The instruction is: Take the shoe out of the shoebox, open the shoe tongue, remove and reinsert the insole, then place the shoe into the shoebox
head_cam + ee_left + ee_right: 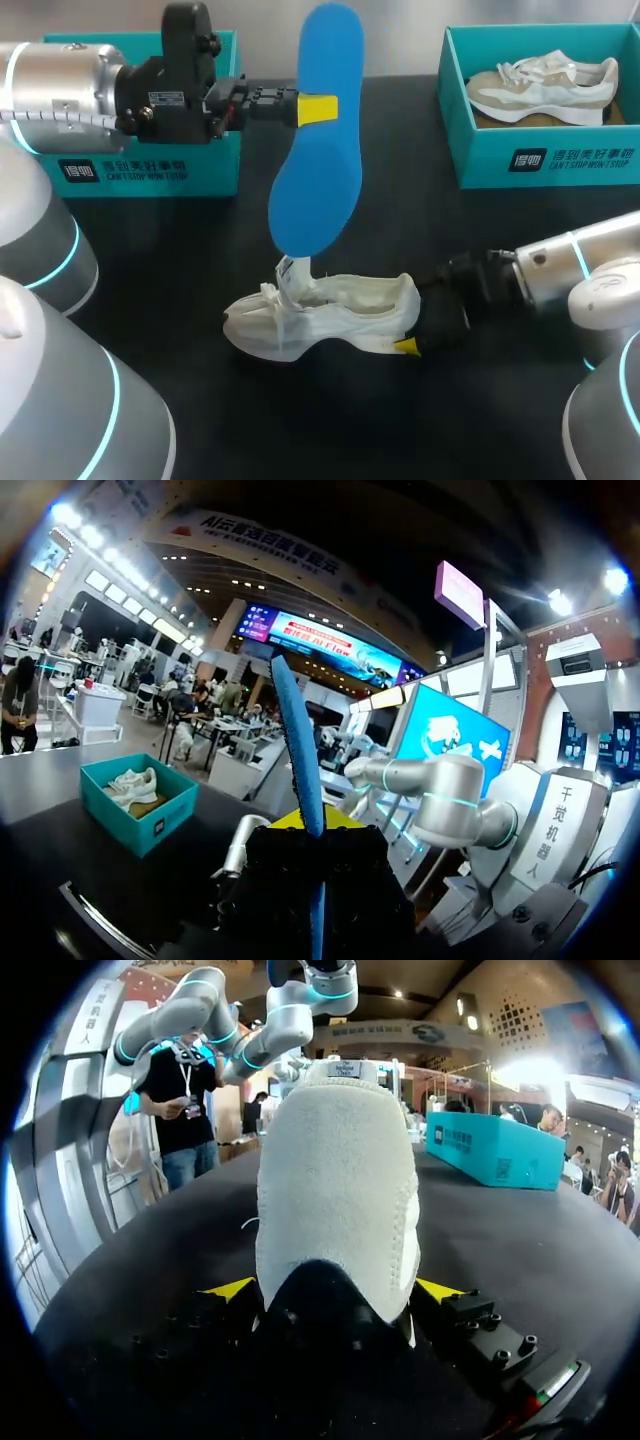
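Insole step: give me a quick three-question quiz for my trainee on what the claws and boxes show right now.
1. True or false: the blue insole lies flat inside the white shoe.
2. The right claw is shut on the shoe's: A toe, B heel, C laces.
3. Fill in: the back right shoebox holds a ____.
Key: 1 false, the left claw holds it upright above the shoe. 2 B. 3 second shoe.
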